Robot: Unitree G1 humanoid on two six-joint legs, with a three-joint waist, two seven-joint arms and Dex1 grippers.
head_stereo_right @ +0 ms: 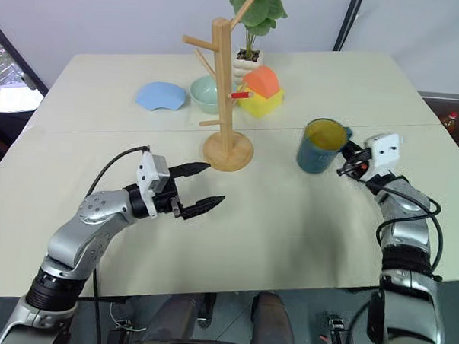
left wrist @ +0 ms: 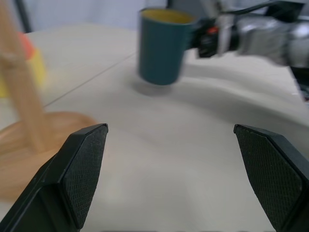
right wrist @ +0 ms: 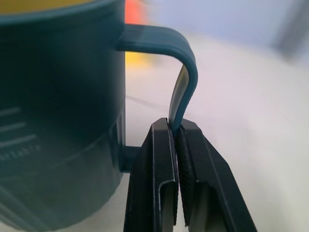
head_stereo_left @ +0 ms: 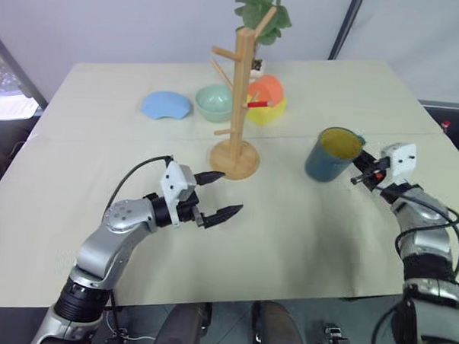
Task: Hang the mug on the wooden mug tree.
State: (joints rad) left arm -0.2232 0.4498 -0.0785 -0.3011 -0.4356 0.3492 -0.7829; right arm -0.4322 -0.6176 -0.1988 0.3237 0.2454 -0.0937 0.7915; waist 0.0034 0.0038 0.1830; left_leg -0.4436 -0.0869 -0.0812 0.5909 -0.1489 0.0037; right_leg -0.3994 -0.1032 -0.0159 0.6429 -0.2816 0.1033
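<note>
The mug [head_stereo_left: 333,154] is blue on the outside and yellow on the inside. It is held just above the right side of the counter [head_stereo_left: 288,235], a good way from the wooden mug tree [head_stereo_left: 238,104]. It looks tipped a little, and its bottom is just off the counter.

The right end effector [head_stereo_left: 364,172] is squeezed tight on the mug's handle [right wrist: 186,72]. In the right wrist view, the two black fingers [right wrist: 159,174] pinch the thin bar of the handle between them. So the grab is done.

The left end effector [head_stereo_left: 217,196] has let go of everything. Its two fingers are spread wide apart with nothing between them. It hangs over the counter, near the round base of the mug tree, but it does not touch the tree.

No mug hangs on the tree. Its pegs stick out to the sides, and all the ones I can see are bare.

So the task looks like it is at an early part. The mug is held, but it has not been carried over. What is left is the big part: lift the mug higher, bring it across to the tree, slide the loop of the handle over a peg, and let go.

Behind the tree are a pale green bowl [head_stereo_left: 214,103], a blue plate [head_stereo_left: 166,105] and a small plant [head_stereo_left: 261,13].
</note>
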